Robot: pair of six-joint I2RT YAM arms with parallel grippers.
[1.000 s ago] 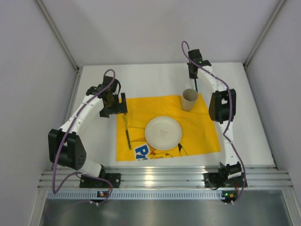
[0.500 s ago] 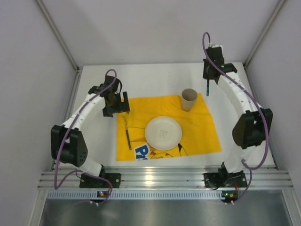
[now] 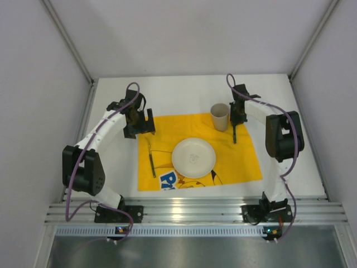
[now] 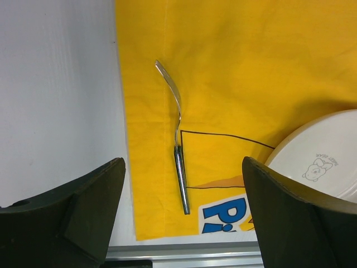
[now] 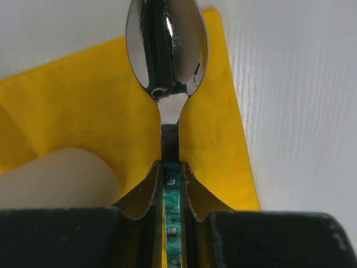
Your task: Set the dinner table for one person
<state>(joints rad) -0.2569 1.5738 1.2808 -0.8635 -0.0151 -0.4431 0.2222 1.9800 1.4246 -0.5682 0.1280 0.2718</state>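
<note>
Presently, the setting is judged mostly complete. The counter (image 3: 184,92) carries a yellow cloth (image 3: 245,159) laid flat. A white plate (image 3: 193,157) sits at the cloth's middle and a paper cup (image 3: 220,116) stands upright at its far corner.

The fork (image 4: 178,151) lies on the cloth directly beneath the left fingers (image 4: 89,212), between the two of them, with the plate off to one side. Its placement is judged done. Those fingers are spread wide and hold nothing.

The right fingers (image 5: 139,195) are clamped on the green handle of a spoon (image 5: 166,50). Its bowl projects beyond their tips over the cloth's corner edge, and the cup is just beside them.

Outstanding item — the spoon is not yet set down. By judgement it belongs on the cloth at the plate's open side, opposite the fork. No knife is visible in any view.
</note>
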